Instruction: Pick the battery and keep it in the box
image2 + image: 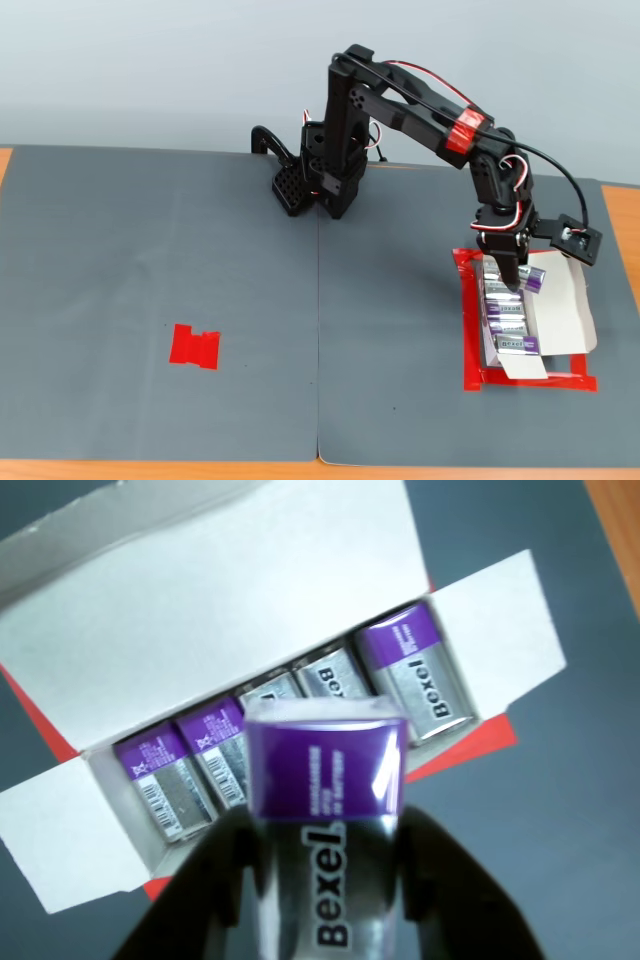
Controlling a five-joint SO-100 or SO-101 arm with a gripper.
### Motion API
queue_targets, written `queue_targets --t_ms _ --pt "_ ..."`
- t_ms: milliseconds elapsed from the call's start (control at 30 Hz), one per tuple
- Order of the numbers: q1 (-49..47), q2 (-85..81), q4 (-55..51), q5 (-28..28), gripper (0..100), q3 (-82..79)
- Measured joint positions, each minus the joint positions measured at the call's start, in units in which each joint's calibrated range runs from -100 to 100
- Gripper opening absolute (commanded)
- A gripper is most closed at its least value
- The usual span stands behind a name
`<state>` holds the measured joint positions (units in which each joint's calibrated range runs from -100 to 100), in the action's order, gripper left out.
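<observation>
In the wrist view my gripper is shut on a battery, whose purple end faces the camera and whose silver part carries dark lettering. The battery hangs just above the open white box, over the middle of its row. Several identical batteries lie side by side inside the box. In the fixed view my gripper is over the far end of the box at the right, and the held battery shows as a purple bit beside the fingers.
A red tape frame outlines the box on the dark grey mat. A flat red tape patch lies at the left of the mat. The arm's base stands at the back centre. Wooden table edge shows at the right.
</observation>
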<state>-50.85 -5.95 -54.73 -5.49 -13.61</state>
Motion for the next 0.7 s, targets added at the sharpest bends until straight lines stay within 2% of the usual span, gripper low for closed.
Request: queue_targets --t_ms 433,700 --pt "-1.8 6.9 0.0 -0.2 2 0.1" --pt "-1.8 7.8 4.5 -0.2 2 0.1"
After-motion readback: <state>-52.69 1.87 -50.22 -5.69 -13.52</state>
